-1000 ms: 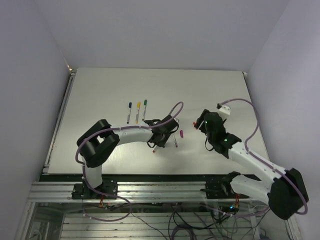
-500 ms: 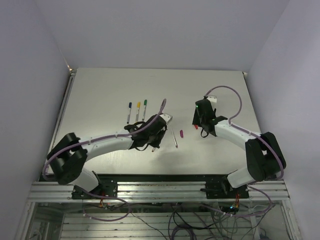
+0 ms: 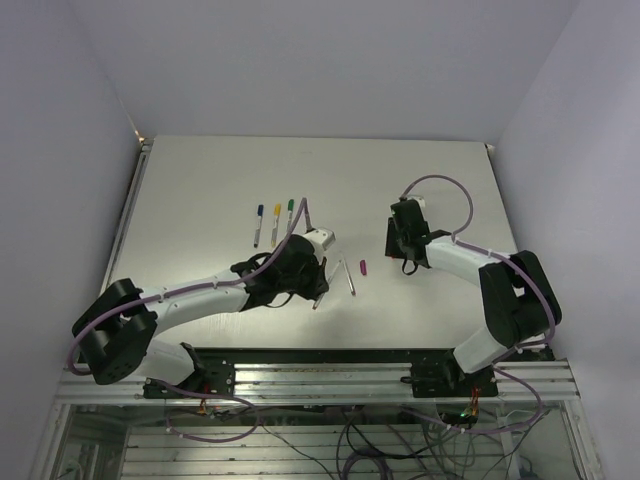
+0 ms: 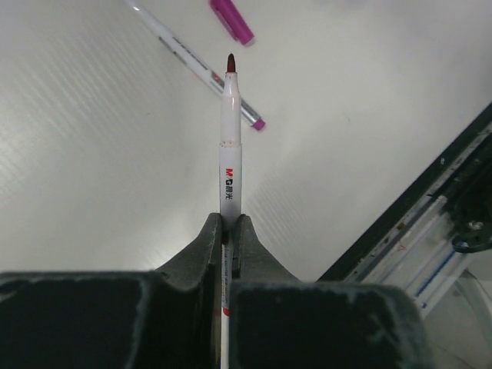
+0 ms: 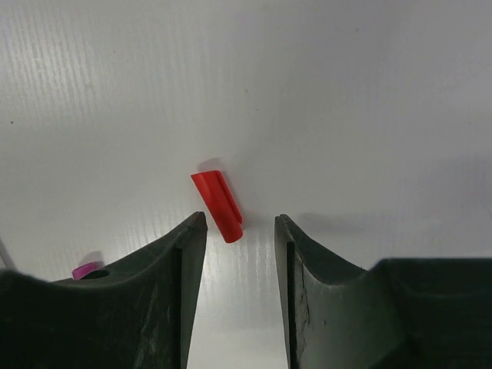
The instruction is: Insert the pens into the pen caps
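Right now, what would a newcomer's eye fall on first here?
The left gripper pinches a red-tipped pen, uncapped, pointing out over the table. The red cap lies at the mouth of the open right gripper. Three capped pens sit in a row farther back.

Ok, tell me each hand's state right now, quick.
Left hand: closed on the red-tipped pen.
Right hand: open, with the red cap lying on the table between its fingers, not gripped.
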